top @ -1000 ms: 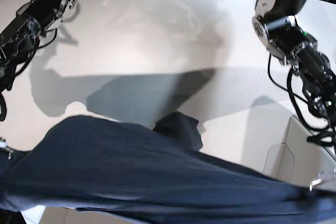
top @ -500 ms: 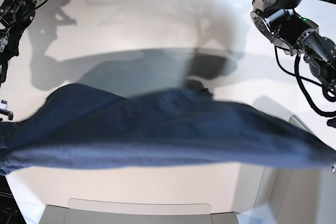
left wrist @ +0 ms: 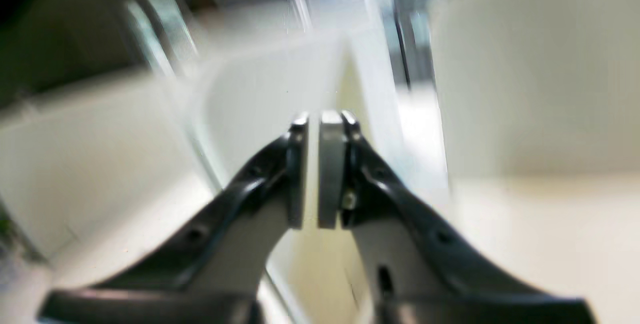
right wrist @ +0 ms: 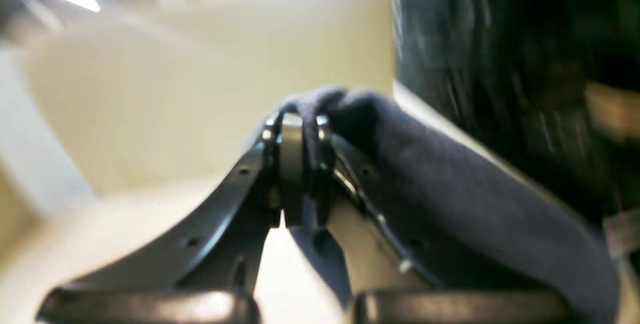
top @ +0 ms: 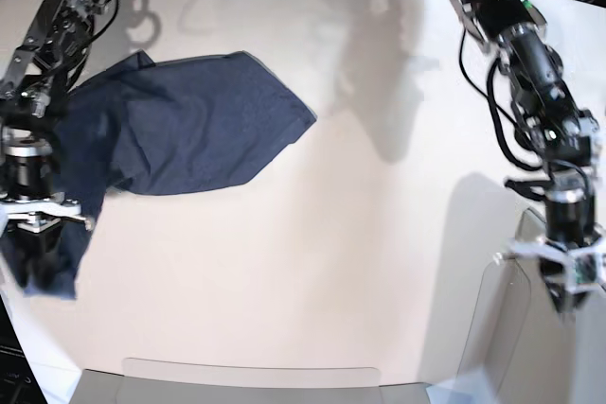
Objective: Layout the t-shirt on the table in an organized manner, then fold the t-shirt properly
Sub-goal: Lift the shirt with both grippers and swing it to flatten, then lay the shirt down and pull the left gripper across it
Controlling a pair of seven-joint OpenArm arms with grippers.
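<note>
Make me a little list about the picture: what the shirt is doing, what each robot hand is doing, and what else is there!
shirt: the t-shirt lies bunched on one side of the table, not flat, with one part hanging from the right gripper
right hand: the right gripper is shut on a pinch of the shirt
left hand: the left gripper holds nothing; a thin gap shows between its pads
else: a pale bin beside the left arm
job: not laid out or folded yet
</note>
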